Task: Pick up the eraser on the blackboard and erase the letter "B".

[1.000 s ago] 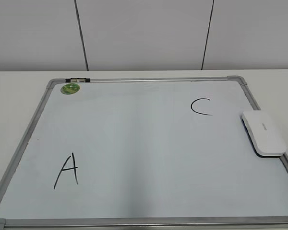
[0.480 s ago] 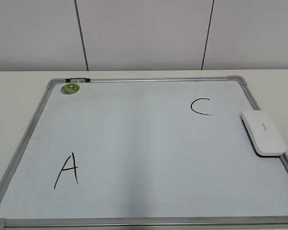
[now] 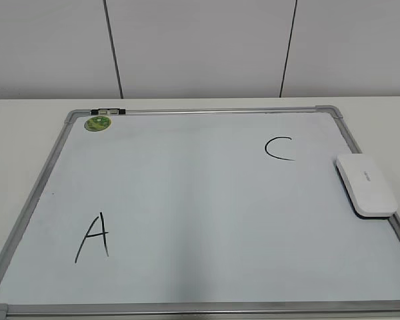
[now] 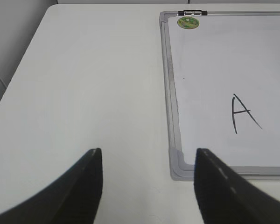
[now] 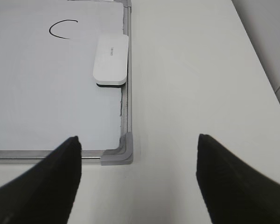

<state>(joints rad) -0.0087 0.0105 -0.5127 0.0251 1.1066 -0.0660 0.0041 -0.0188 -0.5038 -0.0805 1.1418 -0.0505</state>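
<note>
The white eraser (image 3: 367, 184) lies flat at the right edge of the blackboard (image 3: 187, 200), just right of and below the black letter C (image 3: 279, 148). It also shows in the right wrist view (image 5: 111, 59). The black letter A (image 3: 93, 237) is at the board's front left. No letter "B" shows on the board. My right gripper (image 5: 137, 154) is open and empty above the table beside the board's near right corner. My left gripper (image 4: 148, 161) is open and empty beside the board's near left corner. Neither gripper shows in the exterior view.
A round green sticker (image 3: 97, 123) and a small metal clip (image 3: 107, 111) sit at the board's far left corner. The board lies on a white table (image 4: 93, 84). A grey panelled wall (image 3: 200, 47) stands behind.
</note>
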